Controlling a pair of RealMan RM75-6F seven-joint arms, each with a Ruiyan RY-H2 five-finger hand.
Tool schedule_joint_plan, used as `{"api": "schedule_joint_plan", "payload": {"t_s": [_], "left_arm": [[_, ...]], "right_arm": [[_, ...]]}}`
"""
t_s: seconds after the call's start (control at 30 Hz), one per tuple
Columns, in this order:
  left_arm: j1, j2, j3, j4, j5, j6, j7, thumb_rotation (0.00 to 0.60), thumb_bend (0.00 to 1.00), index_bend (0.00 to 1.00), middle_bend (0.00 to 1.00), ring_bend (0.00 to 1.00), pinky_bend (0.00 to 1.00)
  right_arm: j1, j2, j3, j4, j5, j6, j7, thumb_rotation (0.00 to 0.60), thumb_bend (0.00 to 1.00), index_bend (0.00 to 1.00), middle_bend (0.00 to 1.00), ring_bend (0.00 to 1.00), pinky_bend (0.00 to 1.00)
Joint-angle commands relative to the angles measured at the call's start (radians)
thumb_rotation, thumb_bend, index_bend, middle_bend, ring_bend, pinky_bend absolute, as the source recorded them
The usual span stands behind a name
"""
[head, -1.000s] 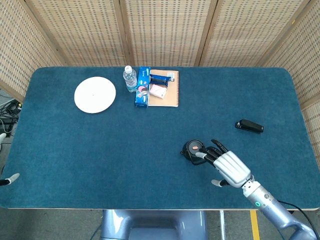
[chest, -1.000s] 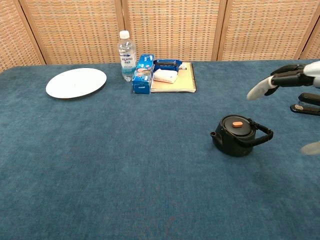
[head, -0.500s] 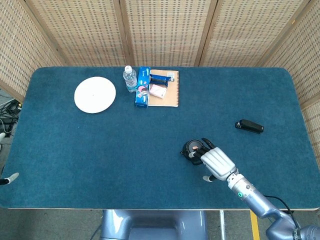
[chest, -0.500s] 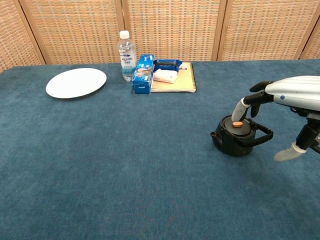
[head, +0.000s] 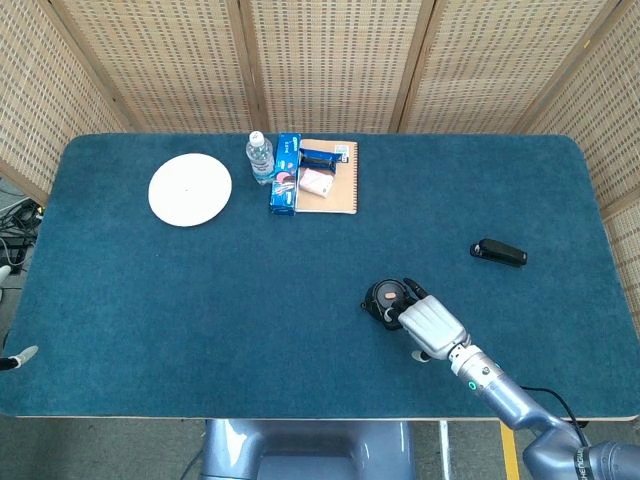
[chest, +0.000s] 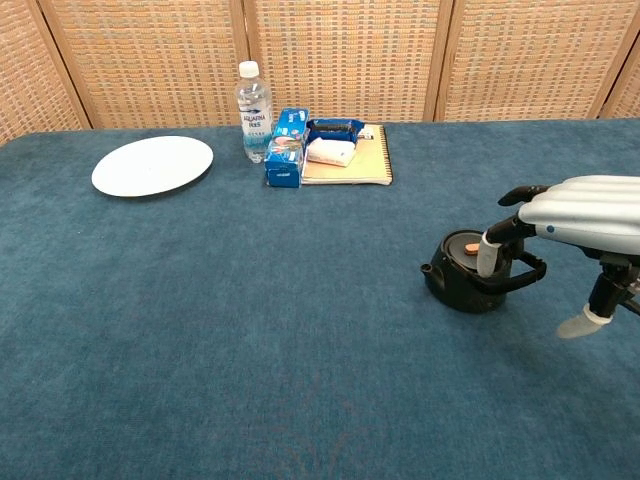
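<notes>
Right hand (chest: 575, 215) sits low over the black teapot (chest: 470, 273), palm down, fingers apart and curved forward. One fingertip (chest: 488, 256) comes down in front of the lid, at or just above the handle; I cannot tell from either view whether it actually touches. My thumb hangs off to the outer side, clear of the pot, so I hold nothing. In the head view my right hand (head: 428, 326) covers the near right side of the teapot (head: 384, 297), and the small orange knob (head: 389, 295) on the lid shows beside my fingers.

Teapot position: standing upright on the blue table cloth (head: 200, 290), toward the near right part of the table, spout pointing to my left.

Left hand: only a pale fingertip (head: 22, 354) shows at the far left edge of the head view, off the near corner of the table. Its state cannot be read.

Other items: black stapler (head: 499, 252) further right and further back, well apart from the teapot. White plate (head: 190, 189) at far left. Water bottle (head: 259, 157), blue box (head: 286, 173) and notebook (head: 338, 190) with small packets on it are grouped at the far edge, centre.
</notes>
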Motion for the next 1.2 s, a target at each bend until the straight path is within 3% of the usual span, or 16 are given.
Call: {"api": "schedule_joint_plan", "payload": {"t_s": [0.03,0.4,1.2], "left_arm": [[0.000,0.000,0.000,0.000,0.000,0.000,-0.001,0.600,0.00,0.00,0.00,0.00,0.00],[0.001,0.001,0.000,-0.002,0.004,0.004,-0.002,0.600,0.00,0.00,0.00,0.00,0.00],[0.002,0.004,-0.003,0.007,0.002,0.003,-0.026,0.600,0.00,0.00,0.00,0.00,0.00]], "right_arm": [[0.004,0.004,-0.003,-0.001,0.009,-0.002,-0.010,0.600,0.00,0.37,0.42,0.37,0.00],[0.014,0.009,-0.025,-0.016,-0.002,0.000,-0.026,0.600,0.00,0.39,0.44,0.38,0.00],[0.072,-0.018,-0.048,-0.006,0.080,-0.075,-0.127,0.600,0.00,0.44,0.48,0.41,0.00]]}}
